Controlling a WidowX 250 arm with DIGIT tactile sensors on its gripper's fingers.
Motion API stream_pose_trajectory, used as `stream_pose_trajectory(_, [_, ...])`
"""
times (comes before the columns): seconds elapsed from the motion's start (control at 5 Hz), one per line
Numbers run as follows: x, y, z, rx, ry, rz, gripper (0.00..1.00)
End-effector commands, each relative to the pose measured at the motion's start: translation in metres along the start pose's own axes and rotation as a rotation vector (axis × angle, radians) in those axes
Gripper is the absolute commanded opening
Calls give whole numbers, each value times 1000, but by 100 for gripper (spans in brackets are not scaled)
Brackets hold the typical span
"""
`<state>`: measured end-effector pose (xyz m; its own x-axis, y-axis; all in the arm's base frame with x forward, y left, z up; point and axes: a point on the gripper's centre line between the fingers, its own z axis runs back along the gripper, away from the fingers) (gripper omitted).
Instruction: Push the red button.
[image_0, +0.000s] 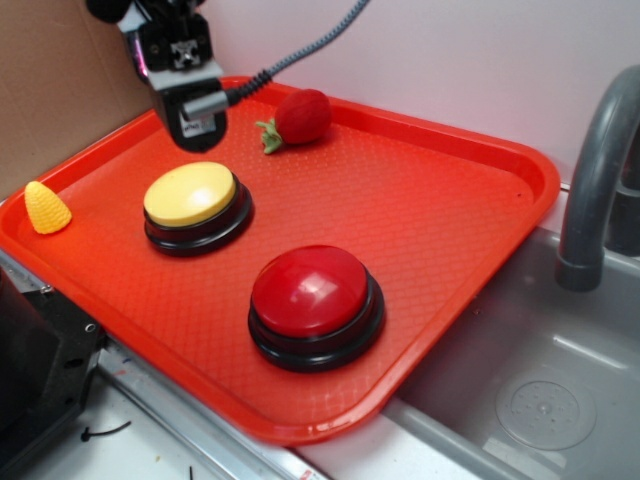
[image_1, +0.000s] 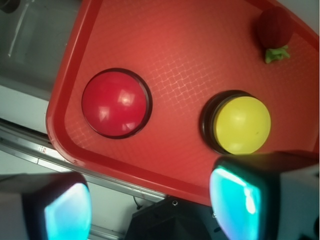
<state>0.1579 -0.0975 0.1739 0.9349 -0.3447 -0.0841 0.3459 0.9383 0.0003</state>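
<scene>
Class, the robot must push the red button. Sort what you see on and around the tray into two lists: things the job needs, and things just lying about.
Needed for the job:
red button
gripper

Just lying about:
yellow button
toy strawberry
yellow cone
tray
sink
faucet

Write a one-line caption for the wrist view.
Open gripper high over red tray: red button, yellow button, toy strawberry.
</scene>
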Motion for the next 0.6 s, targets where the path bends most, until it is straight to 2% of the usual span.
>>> stream_pose_trajectory(0.0, [-5, -6, 20, -6, -69, 15, 100])
stream_pose_trajectory(0.4, [-9, -4, 25, 14, -72, 20, 100])
